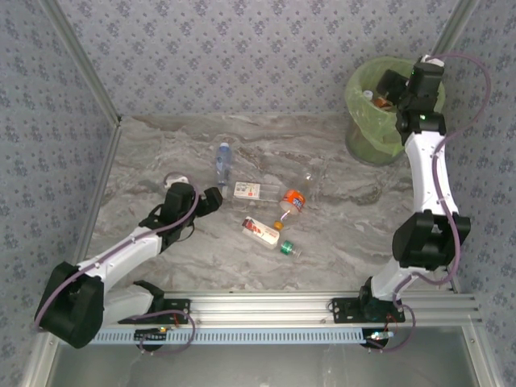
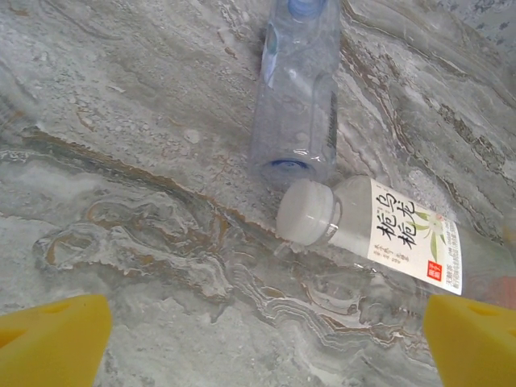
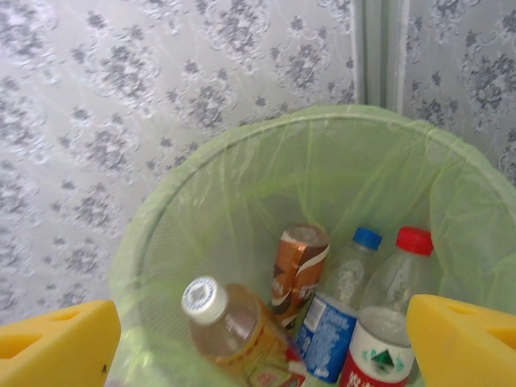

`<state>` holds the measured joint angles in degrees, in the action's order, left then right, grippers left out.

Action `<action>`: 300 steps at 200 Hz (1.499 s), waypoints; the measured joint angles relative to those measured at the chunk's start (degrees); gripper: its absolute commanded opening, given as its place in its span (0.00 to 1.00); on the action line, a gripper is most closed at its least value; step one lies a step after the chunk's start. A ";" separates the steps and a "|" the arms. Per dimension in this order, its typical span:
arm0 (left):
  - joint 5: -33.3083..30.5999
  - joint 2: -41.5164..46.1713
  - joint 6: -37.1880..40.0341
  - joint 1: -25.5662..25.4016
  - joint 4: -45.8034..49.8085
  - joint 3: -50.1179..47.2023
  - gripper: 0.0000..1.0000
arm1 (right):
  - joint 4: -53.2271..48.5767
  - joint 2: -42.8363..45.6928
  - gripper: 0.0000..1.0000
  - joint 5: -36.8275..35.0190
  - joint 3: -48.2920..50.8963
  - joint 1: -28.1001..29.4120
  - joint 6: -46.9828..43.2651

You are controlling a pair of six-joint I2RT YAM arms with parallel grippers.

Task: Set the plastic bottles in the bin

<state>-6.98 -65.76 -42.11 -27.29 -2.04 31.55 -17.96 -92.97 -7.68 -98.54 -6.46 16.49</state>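
Observation:
Several plastic bottles lie mid-table: a clear blue-capped one (image 1: 223, 160), a white-labelled one (image 1: 256, 191), an orange-labelled one (image 1: 294, 201) and a red-white one (image 1: 261, 231). My left gripper (image 1: 212, 199) hovers open just left of them. In the left wrist view the clear bottle (image 2: 295, 97) and the white-capped bottle (image 2: 379, 224) lie ahead of its gripper (image 2: 266, 355), nothing between the fingers. My right gripper (image 1: 392, 90) hangs open over the green-lined bin (image 1: 359, 121). Inside the bin (image 3: 242, 145) rest an amber bottle (image 3: 234, 322), a coppery can (image 3: 298, 266), a blue-labelled bottle (image 3: 334, 322) and a red-capped one (image 3: 387, 322).
A small green-capped item (image 1: 288, 247) lies near the red-white bottle. Patterned walls enclose the table on the left and back. The bin stands at the far right corner. An aluminium rail (image 1: 322, 306) runs along the near edge.

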 measured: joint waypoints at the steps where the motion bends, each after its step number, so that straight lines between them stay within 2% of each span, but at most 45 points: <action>1: 0.02 -0.02 0.00 0.00 0.04 0.07 0.99 | -0.02 0.13 0.96 0.02 0.15 0.04 0.00; 20: 0.37 -1.07 -0.02 0.39 0.83 1.49 0.99 | 0.42 4.79 0.99 -0.02 4.59 1.86 -1.36; 86: 1.66 -5.05 -0.66 1.57 3.39 5.42 0.99 | 0.28 18.23 0.99 -0.15 18.47 10.45 -2.95; 169: 1.99 -14.64 -1.53 2.56 13.88 18.99 0.99 | -0.50 25.35 0.99 2.03 32.85 15.28 4.33; 198: 3.02 -19.58 -1.20 2.71 16.74 23.50 0.99 | -0.70 26.05 0.99 3.06 34.18 16.06 5.11; 245: 5.18 -29.79 4.87 3.08 21.29 35.19 0.99 | -0.72 28.24 0.98 2.95 34.62 16.15 5.14; 300: 4.61 -39.19 11.39 3.08 25.90 45.16 0.98 | -1.11 30.60 0.98 1.20 34.71 16.15 5.09</action>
<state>-2.37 -104.95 -30.72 -24.21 23.86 76.71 -19.07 -62.37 -6.48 -63.83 9.69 21.58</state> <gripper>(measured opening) 0.985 0.985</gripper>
